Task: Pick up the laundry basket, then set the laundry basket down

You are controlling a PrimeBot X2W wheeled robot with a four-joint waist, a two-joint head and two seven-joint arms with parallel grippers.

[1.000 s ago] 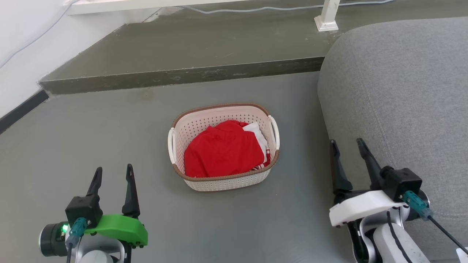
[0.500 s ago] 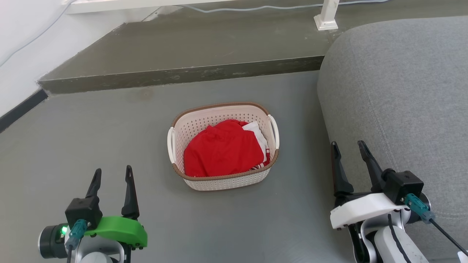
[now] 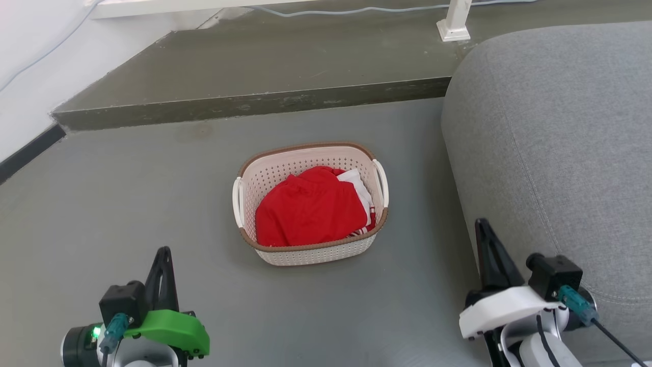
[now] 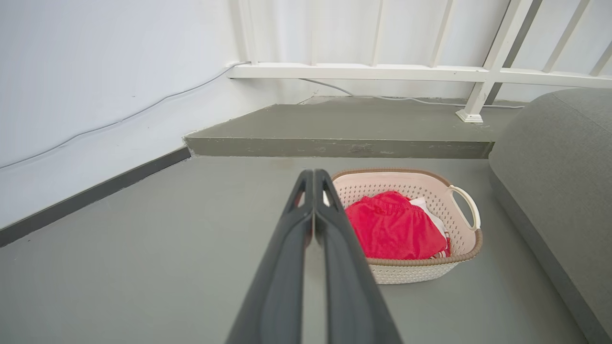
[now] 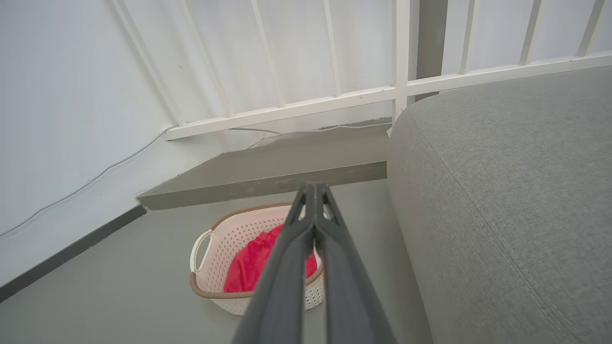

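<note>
**Closing both claws after the set-down**

The laundry basket (image 3: 313, 256) sits on the grey floor (image 3: 127, 204), in the middle ahead of us. A red garment (image 3: 305, 209) is heaped inside it. It has a white left handle (image 3: 236, 196) and a white right handle (image 3: 385, 183). We judge the pick-up and set-down already done.

Our left claw (image 3: 164, 252) hangs to its near left and our right claw (image 3: 483, 227) to its near right. Both are well apart from it, each with its two fingers pressed together on nothing.

To do this well, we should keep both claws clear of the basket and bring them to rest. The grey sofa (image 3: 550, 142) lies close on the right of our right claw, and we should keep clear of it.
</note>
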